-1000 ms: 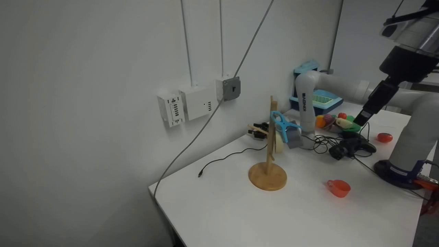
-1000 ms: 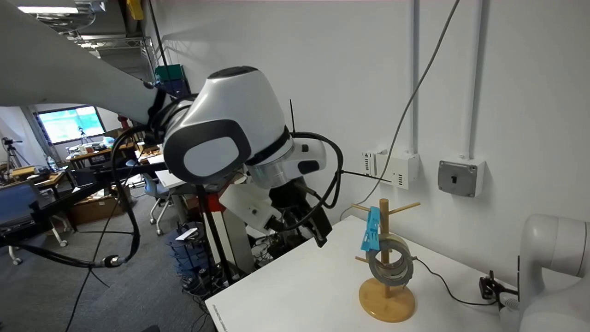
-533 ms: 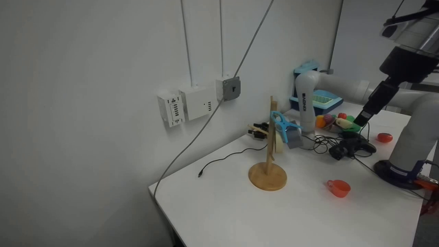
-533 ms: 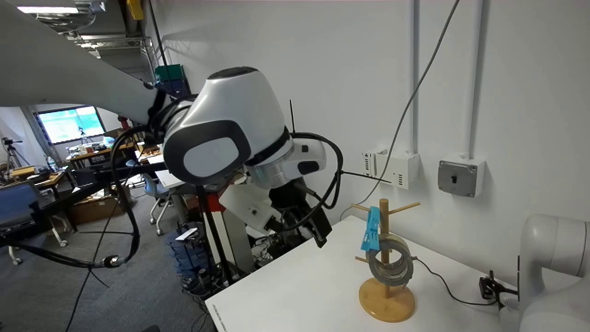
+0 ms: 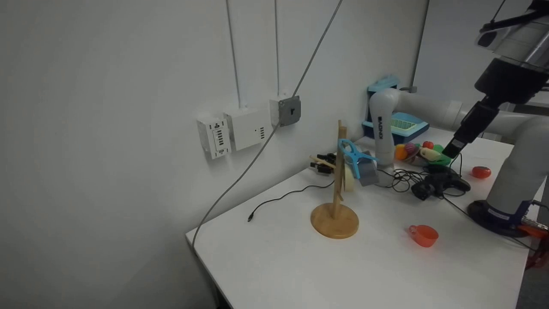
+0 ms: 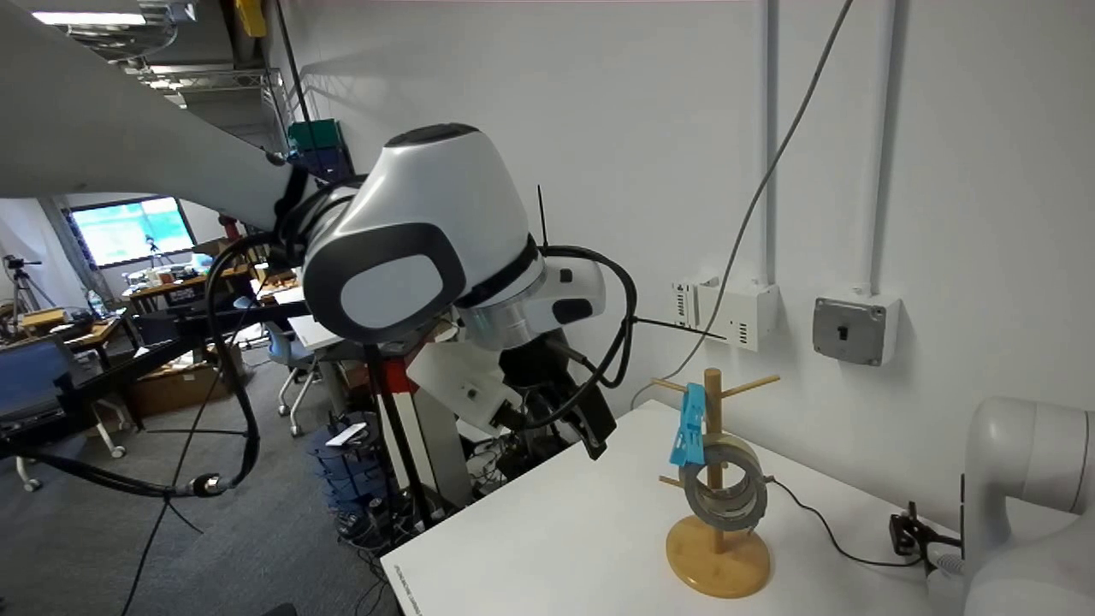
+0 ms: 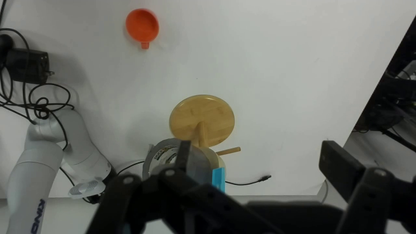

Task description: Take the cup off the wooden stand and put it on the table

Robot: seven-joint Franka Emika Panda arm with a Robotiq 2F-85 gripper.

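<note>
just as a second ago, the gripper hangs raised with its jaws spread wide apart, and the small red-orange cup sits in the same spot, upright on the white table, apart from the wooden stand, which has not shifted either.

I see a pale wall, a grey floor, a blue chair and a lit ceiling lamp.
</note>
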